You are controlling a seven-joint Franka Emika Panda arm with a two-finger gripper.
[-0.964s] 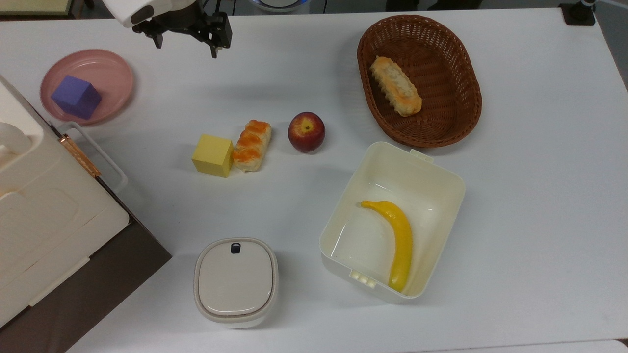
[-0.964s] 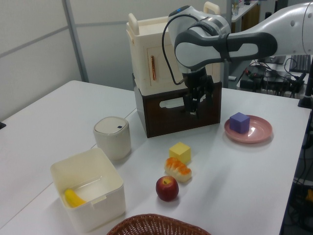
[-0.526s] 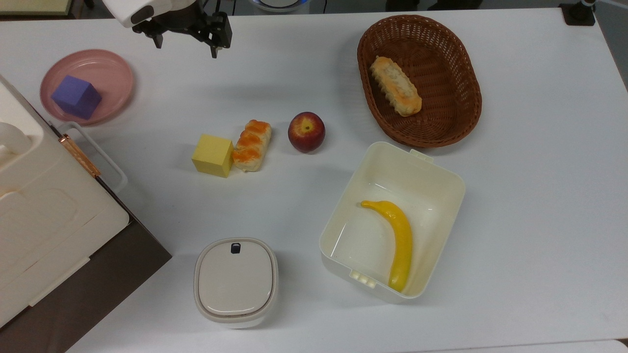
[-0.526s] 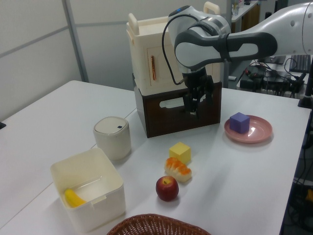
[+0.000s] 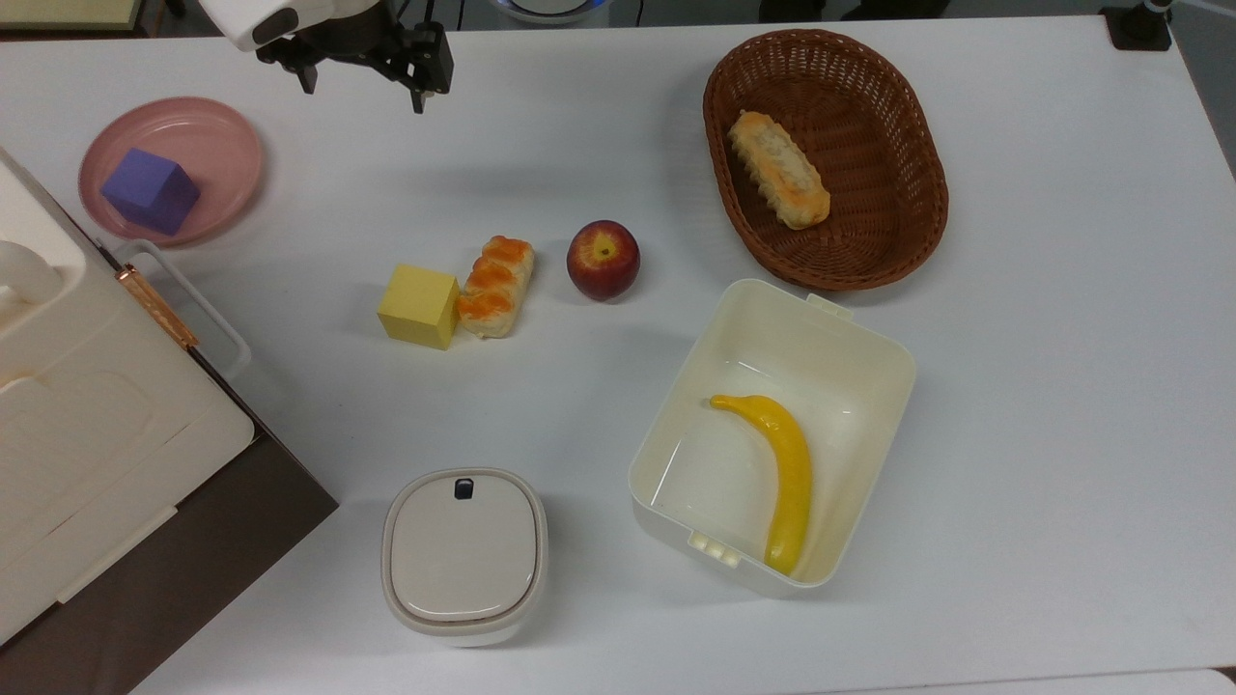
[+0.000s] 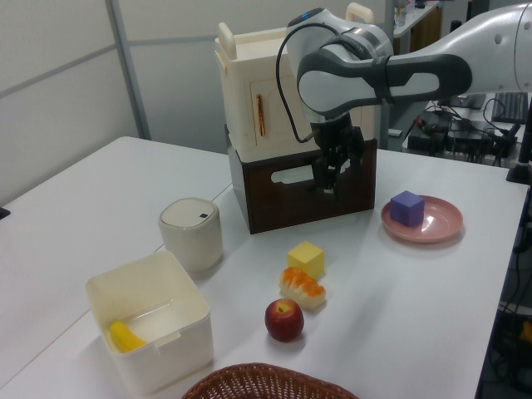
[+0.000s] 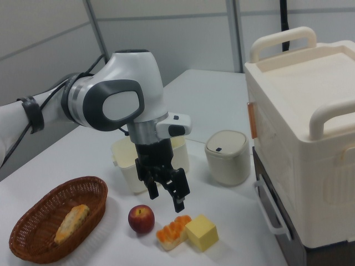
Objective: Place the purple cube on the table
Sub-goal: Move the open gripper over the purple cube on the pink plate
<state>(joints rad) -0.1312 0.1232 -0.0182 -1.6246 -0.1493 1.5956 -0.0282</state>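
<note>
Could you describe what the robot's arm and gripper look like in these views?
The arm is glossy white with rounded shells, dark grey joint covers and black bands between segments. A thin black cable loops along its outside down towards the wrist. The gripper is black and angular, mounted under a white wrist block bearing a small dark button, and ends in two slim black fingers.

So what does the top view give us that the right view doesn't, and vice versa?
Top view, not right view: the purple cube on the plate, and the banana in the box.
Right view, not top view: the arm's grey joint and the wall.
Both: the open gripper above the table, yellow cube, pastry, apple, basket, canister.
</note>
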